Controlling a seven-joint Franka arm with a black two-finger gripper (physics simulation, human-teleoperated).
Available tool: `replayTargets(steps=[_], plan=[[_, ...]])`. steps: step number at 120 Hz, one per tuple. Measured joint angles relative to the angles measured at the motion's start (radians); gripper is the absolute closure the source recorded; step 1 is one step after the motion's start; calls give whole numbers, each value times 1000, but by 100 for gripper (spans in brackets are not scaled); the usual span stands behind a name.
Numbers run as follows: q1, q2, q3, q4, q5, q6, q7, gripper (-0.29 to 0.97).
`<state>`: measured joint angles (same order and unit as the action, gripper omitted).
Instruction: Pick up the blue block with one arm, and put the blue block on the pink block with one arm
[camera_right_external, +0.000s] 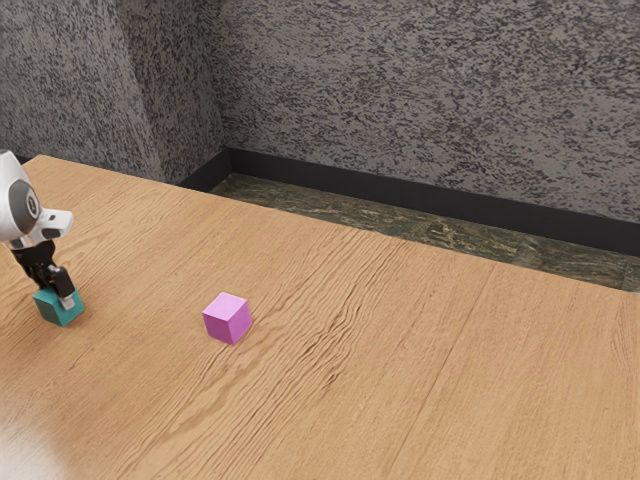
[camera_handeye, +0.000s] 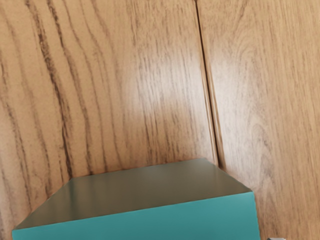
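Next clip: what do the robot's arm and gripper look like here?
The arm has a smooth white rounded shell with a dark circular mark. The gripper is black and blocky, with a small pale grey patch near its tip.

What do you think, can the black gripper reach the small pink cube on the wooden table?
Probably yes: the small pink cube sits on open wooden table, nothing between it and the black gripper at the blue-green cube.
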<state>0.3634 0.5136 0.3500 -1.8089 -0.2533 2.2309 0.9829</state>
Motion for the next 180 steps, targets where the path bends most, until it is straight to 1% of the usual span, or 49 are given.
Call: replayTargets(steps=[11, 25, 45, 64, 68, 75, 82, 95, 115, 127, 141, 149, 155, 164, 180], plan=[[-2, 0, 1, 0, 0, 1, -1, 21], [1, -1, 1, 0, 1, 2, -4, 28], [4, -3, 1, 0, 2, 4, -8, 31], [-25, -67, 12, -3, 4, -6, -12, 32], [-50, -88, 27, -5, 5, -10, -14, 33], [-154, -133, 87, -7, 5, -31, -23, 31], [-246, -173, 109, -11, 6, -50, -43, 31], [-370, -203, 110, -14, 6, -78, -121, 32], [-481, -207, 92, -12, -30, -118, -311, 33], [-520, -204, 66, -12, -52, -130, -444, 33], [-546, -201, 48, -18, -55, -134, -582, 34], [-568, -200, 46, -23, -34, -134, -650, 34], [-575, -201, 44, -28, -5, -133, -695, 34], [-584, -213, 39, -64, 34, -110, -749, 34], [-595, -253, 38, -125, 77, -59, -812, 34]])
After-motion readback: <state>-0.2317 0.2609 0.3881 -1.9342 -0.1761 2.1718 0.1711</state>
